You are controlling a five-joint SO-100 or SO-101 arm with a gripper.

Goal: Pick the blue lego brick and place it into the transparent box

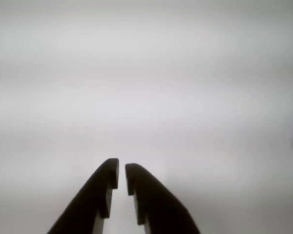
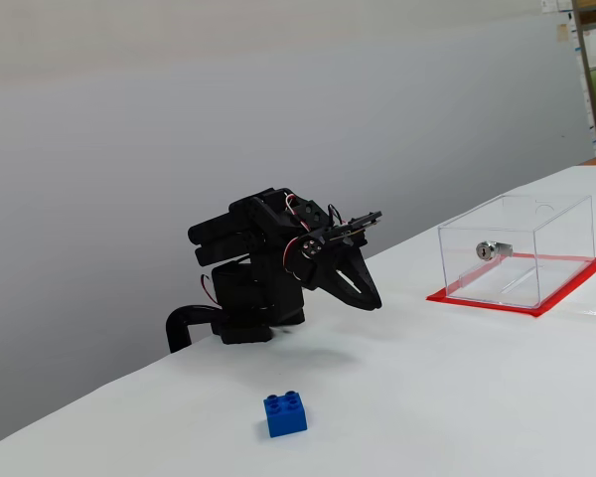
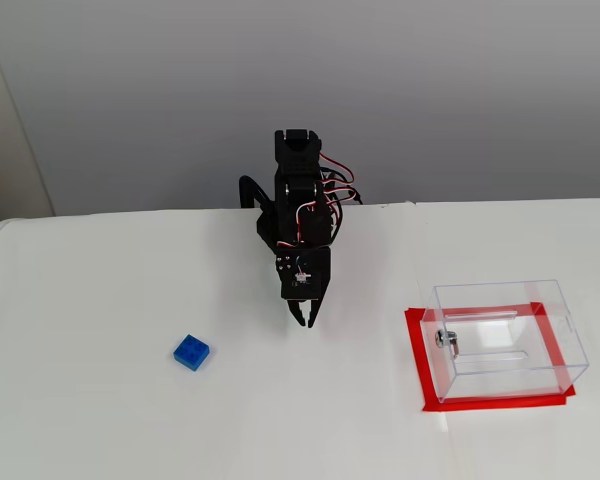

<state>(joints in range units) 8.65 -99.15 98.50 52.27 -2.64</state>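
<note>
The blue lego brick (image 2: 285,413) (image 3: 191,352) lies alone on the white table, studs up, and does not show in the wrist view. My black gripper (image 2: 372,301) (image 3: 305,320) (image 1: 122,168) hangs low over the table just in front of the arm's base, well apart from the brick. Its jaws are shut with only a thin slit between them and hold nothing. Off to the right in both fixed views stands the transparent box (image 2: 561,234) (image 3: 540,300) with a silver lock (image 2: 492,249) (image 3: 443,339) on one wall and a red base (image 2: 561,293) (image 3: 415,360).
The white table (image 3: 100,420) ends at a grey wall (image 3: 460,90) behind the arm. The wrist view shows only blurred white surface beyond the fingers (image 1: 100,195).
</note>
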